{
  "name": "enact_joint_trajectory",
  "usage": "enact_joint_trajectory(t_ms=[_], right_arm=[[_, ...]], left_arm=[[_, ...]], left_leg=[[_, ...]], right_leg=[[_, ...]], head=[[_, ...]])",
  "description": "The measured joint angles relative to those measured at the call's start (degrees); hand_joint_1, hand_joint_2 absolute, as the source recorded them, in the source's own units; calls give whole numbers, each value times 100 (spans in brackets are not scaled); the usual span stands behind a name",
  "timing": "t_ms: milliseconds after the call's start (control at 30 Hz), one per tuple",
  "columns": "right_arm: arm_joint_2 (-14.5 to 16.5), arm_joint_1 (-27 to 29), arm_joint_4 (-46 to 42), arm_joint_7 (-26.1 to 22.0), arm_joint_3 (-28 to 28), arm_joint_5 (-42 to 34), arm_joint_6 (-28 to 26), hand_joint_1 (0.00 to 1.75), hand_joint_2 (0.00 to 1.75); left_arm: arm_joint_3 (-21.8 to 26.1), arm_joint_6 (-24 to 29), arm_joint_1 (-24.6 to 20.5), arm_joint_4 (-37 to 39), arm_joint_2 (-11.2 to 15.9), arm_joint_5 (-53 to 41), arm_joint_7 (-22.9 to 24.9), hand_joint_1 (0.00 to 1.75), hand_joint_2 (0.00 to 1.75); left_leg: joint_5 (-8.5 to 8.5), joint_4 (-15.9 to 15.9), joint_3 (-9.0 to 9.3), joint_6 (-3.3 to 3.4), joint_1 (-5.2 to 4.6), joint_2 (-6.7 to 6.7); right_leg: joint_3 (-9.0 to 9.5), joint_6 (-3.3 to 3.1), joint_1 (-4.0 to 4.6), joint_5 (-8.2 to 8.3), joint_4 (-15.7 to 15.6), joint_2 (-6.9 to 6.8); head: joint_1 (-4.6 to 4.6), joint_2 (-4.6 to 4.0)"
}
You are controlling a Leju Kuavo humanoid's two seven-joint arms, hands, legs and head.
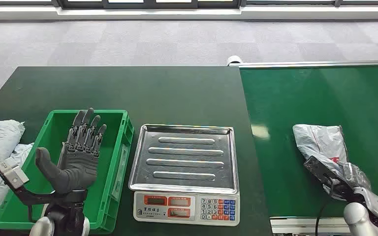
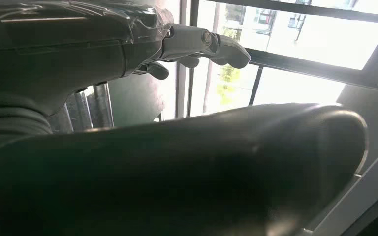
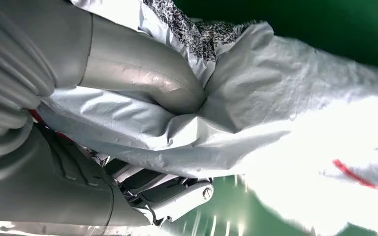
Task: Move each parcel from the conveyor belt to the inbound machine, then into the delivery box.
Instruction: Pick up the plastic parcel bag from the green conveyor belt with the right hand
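Here, red-marked grey parcel [image 1: 325,143] in right robot hand [image 1: 342,178], writing unreadable

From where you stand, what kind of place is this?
Probably a parcel-sorting test station: a green conveyor belt carrying a grey bagged parcel, a weighing scale and a green crate.

Left hand [image 1: 78,155] looked dark grey: thick matte thumb, darker segmented fingers with exposed linkages, black wrist collar over a silver forearm. Small pale grey block was bracketed beside that wrist on a black arm. Right hand [image 1: 335,178] showed dark fingers, glossy silver-grey shell, thin black cable along the silver forearm. Up close: grey ribbed cover, smooth grey thumb [image 3: 142,73], one visible screw on a pale metal link.
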Motion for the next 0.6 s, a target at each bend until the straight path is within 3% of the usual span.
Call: enact_joint_trajectory(t_ms=[200,400,600], right_arm=[[232,81,-817,-100,-92,77,-655,175,175],[601,383,-1951,-1089,-307,-38,-1945,175,175],[852,587,-2974,-1283,-316,56,-2275,175,175]], left_arm=[[1,22,72,-135,-39,-61,35,0,0],[1,39,38,-154,-65,-73,47,0,0],[1,43,-45,-77,-71,-57,47,0,0]], left_leg=[[0,0,0,-1,2,0],[-1,0,0,-2,2,0],[-1,-1,0,-2,1,2]], right_leg=[[-3,-1,2,-1,0,1],[-5,-1,2,-1,0,1],[-4,-1,1,-2,0,3]], head=[[-1,0],[-1,0],[-1,0]])
